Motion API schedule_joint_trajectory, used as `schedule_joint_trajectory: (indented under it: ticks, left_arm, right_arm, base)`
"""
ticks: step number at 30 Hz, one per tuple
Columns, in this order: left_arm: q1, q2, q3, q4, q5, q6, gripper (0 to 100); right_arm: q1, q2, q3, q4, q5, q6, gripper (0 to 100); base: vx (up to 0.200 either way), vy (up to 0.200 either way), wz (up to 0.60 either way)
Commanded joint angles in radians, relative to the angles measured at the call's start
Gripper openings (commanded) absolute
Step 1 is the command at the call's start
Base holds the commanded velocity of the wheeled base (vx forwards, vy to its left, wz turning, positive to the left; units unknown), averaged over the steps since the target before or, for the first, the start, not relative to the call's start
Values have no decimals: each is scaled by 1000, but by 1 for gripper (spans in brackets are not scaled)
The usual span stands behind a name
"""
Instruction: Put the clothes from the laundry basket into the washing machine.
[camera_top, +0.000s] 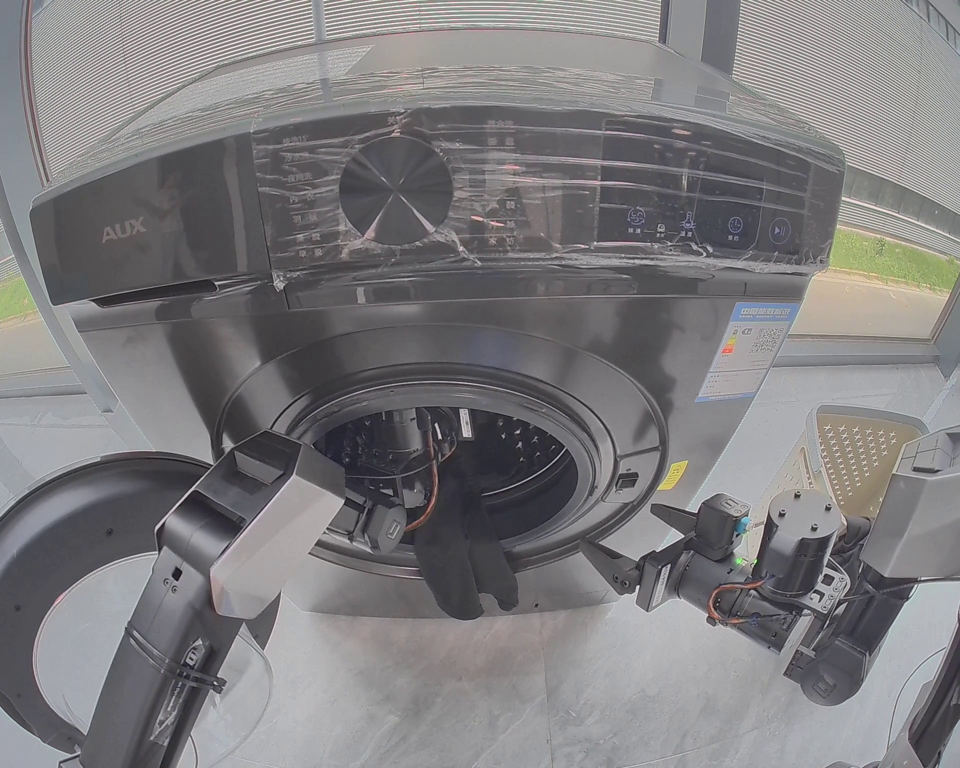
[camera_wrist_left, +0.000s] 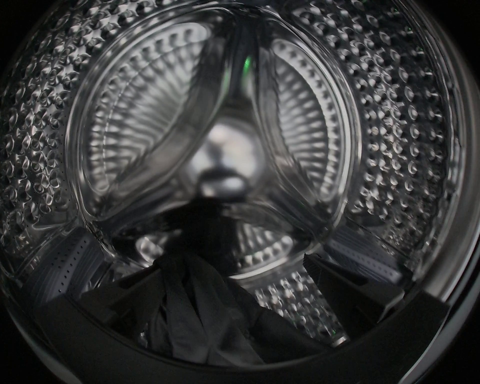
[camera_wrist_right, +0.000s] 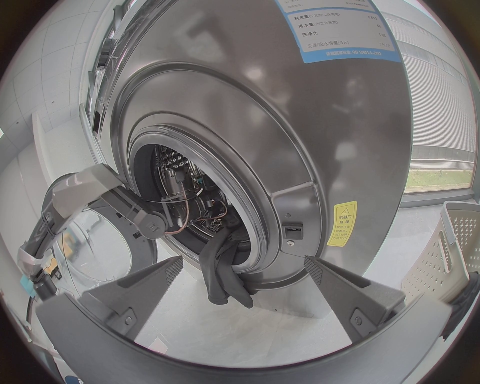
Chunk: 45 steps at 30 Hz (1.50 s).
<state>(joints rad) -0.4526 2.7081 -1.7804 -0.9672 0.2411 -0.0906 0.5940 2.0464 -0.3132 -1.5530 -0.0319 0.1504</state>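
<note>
Though deep inside the drum (camera_wrist_left: 400, 125), got the left gripper (camera_wrist_left: 235, 260) with jaws spread, nothing clamped. Can see the dark garment (camera_top: 460, 560) draped over the lower door rim of the washing machine (camera_top: 560, 330), half in, half dangling down the front. Same released jaws on the right gripper (camera_top: 622, 528), just off the opening's right edge. Plus open door (camera_top: 70, 540) on the left, laundry basket (camera_top: 865, 450) far right.

Garment (camera_top: 462, 560) over washing machine (camera_top: 640, 340) rim

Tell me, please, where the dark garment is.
Head view, centre: the dark garment drapes over the lower door rim of the washing machine, partly inside its drum.
</note>
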Motion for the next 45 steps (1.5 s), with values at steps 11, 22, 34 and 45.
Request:
schedule_joint_trajectory:
  ticks: [11,22,34,45]
  left_arm:
    - [-69,-228,469,76,-141,58,100]
    - [-66,-159,496,71,-131,68,100]
    - [-35,-139,500,47,-106,109,0]
    - [-28,-149,458,5,-71,92,0]
  right_arm:
    - [1,5,2,-7,0,1,100]
    - [7,15,2,-7,0,3,100]
    - [7,24,2,-7,0,3,100]
    - [7,32,-1,-7,0,5,100]
  base:
    - [0,0,0]
    - [0,0,0]
    - [0,0,0]
    - [0,0,0]
